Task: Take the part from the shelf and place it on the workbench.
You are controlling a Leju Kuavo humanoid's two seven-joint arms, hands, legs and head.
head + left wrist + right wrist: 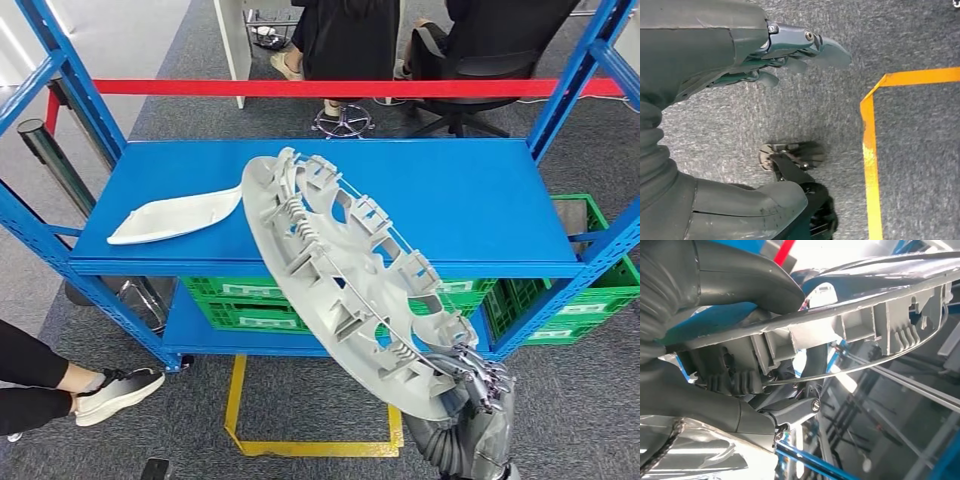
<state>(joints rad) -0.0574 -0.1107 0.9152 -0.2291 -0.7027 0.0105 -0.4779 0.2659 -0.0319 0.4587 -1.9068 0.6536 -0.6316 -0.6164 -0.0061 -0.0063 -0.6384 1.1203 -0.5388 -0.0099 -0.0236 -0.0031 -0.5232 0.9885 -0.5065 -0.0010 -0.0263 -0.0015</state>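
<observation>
One right hand [483, 385] grips the hubcap [347, 280] by its near rim, low in the head view, fingers curled over the edge. In the right wrist view the hand [753, 410] clamps that rim from both sides, the thumb [745, 275] above and the fingers below among the ribs of the hubcap [874, 320]. The left hand [791, 50] hangs over grey carpet [911, 40] beside an orange tape line [870, 165], its fingers slack and apart, holding nothing. The hubcap is tilted, ribbed back up, its far edge over the blue shelf [453, 200]. On the shelf to the left lies a white panel [177, 215], just beside the hubcap's far rim. Green crates [249, 300] sit beneath the shelf. Beyond a red bar [226, 87], people sit on chairs [468, 60].
</observation>
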